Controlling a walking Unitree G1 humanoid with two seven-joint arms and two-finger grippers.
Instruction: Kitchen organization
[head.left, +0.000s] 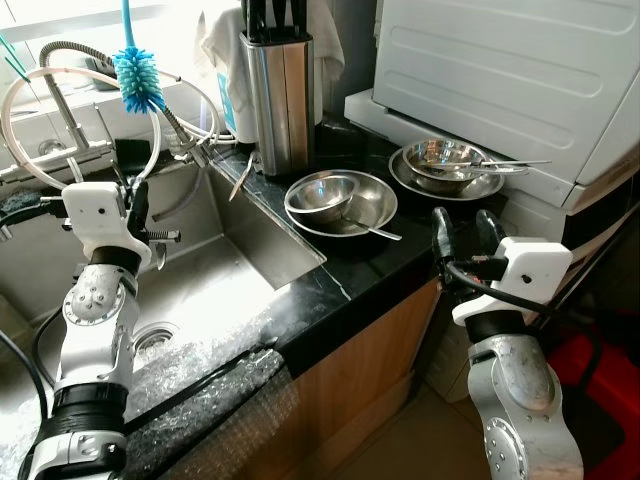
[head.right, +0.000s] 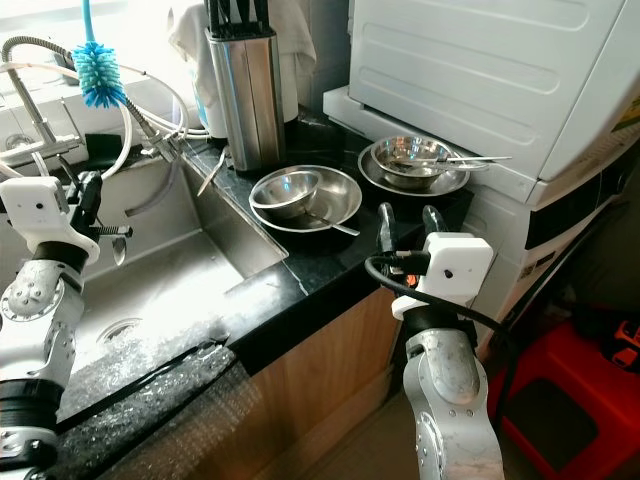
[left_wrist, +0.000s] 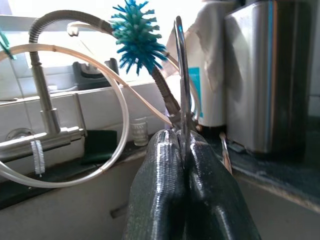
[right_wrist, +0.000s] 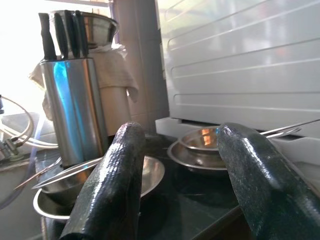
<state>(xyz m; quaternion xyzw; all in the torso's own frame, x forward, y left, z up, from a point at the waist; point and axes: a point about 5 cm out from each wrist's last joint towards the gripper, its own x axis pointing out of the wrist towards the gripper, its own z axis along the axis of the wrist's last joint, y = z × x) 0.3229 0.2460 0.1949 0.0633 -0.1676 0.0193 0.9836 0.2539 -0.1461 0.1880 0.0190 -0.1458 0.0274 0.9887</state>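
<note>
My left gripper (head.left: 137, 200) hangs over the steel sink (head.left: 235, 268), shut on a thin metal spoon (left_wrist: 181, 75) whose bowl sticks out to the side (head.right: 117, 238). My right gripper (head.left: 465, 232) stands open just off the black counter's front edge, nothing between its fingers (right_wrist: 112, 175). Ahead of it on the counter sits a steel bowl (head.left: 321, 193) inside a wide steel dish (head.left: 375, 203) with a utensil across it. A second stack of steel bowls (head.left: 443, 163), with long utensils lying on top, sits further right.
A steel knife block (head.left: 280, 95) stands at the sink's back corner. A teal bottle brush (head.left: 138, 80) hangs by the coiled faucet (head.left: 60, 95). A white appliance (head.left: 500, 70) borders the counter on the right. A red stool (head.right: 570, 400) stands on the floor.
</note>
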